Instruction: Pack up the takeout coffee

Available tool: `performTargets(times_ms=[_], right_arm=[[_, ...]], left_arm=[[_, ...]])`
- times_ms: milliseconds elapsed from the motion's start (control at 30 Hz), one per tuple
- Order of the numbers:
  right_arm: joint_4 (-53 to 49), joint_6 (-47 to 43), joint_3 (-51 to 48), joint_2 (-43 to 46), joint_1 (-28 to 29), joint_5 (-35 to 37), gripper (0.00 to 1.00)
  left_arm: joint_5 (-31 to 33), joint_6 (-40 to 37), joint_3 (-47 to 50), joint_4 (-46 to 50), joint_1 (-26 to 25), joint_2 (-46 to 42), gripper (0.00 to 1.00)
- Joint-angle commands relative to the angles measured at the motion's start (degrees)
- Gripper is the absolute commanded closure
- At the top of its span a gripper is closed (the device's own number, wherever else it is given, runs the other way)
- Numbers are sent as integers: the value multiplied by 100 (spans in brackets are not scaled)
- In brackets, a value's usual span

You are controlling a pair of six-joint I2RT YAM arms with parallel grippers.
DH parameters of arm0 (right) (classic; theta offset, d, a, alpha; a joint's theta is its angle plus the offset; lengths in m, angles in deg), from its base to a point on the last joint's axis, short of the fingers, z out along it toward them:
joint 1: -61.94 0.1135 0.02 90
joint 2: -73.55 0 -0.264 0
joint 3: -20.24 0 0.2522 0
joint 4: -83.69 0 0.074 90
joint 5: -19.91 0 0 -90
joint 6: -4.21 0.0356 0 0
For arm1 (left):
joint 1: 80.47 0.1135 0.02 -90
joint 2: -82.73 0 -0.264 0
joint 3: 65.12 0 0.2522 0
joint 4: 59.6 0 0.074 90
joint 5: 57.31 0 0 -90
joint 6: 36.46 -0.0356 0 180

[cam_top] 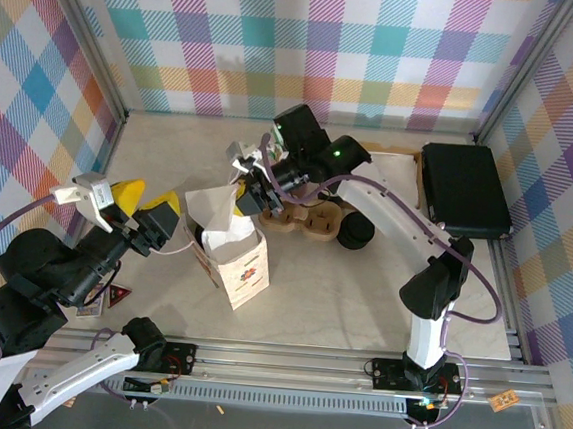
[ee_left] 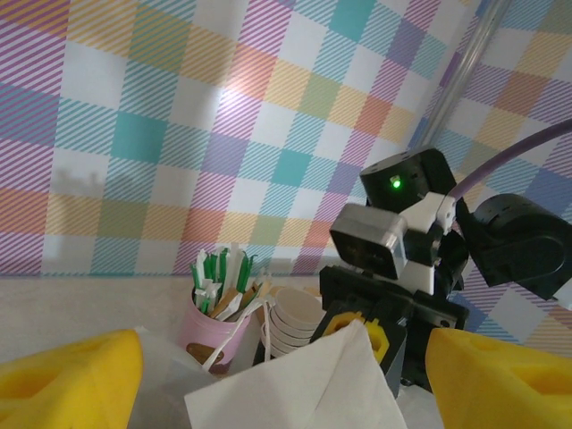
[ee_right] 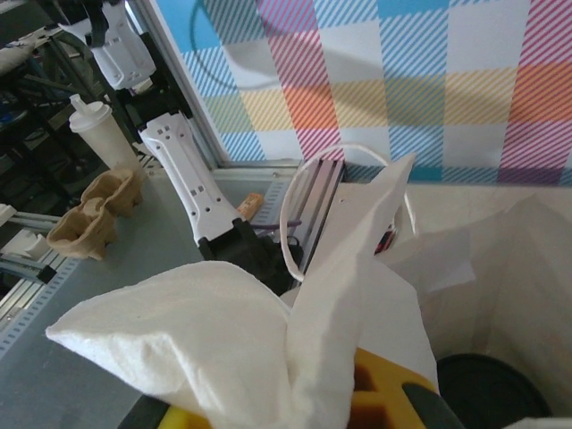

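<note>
A white paper bag [cam_top: 240, 263] stands open at the table's middle left. Deep inside it, the right wrist view shows a black round lid, the takeout coffee [ee_right: 487, 391]. My right gripper [cam_top: 251, 193] hangs over the bag's mouth, shut on a white napkin [cam_top: 213, 208] that droops toward the opening. In its own view the napkin [ee_right: 223, 340] folds over the yellow pads [ee_right: 380, 398]. My left gripper [cam_top: 147, 200] stands open just left of the bag, nothing between its yellow fingers [ee_left: 71, 380]; ahead of it hang the napkin [ee_left: 313, 384] and the right gripper [ee_left: 393, 304].
A brown cup carrier [cam_top: 311, 220] and a black round object [cam_top: 355, 231] sit right of the bag. A black case [cam_top: 464, 188] lies at the back right. A pink cup of stirrers [ee_left: 214, 313] and stacked cream cups [ee_left: 290, 326] stand behind the bag.
</note>
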Motion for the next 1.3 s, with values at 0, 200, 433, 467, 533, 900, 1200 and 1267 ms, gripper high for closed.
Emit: performTargets(times_ms=[0,200,433,467,533,900,1200,1267], right_arm=[[-277,-330,-136,260,57,-136,94],[-478,-553,-293,287,148,46,87],[-836,-985,-477,246,442,506,85],[-848,-996,-521,233,463,543,84],[-838,-965,-588,217,489,567,84],[-776,-918,-596,373,492,847,54],[-813,-969,-536,511,507,918,49],[-846,-988,-526,528,518,931,49]], left_arm=[[-137,-120,-72,-63,39,30,18],[-188,-94,-45,-90,41,47,18],[-231,-56,-36,-89,44,55,18],[-232,-58,-35,-82,44,62,18],[-233,-53,-28,-82,43,57,18],[-300,14,37,-146,42,58,18],[-276,12,32,-131,37,47,17],[-279,12,30,-130,39,47,18]])
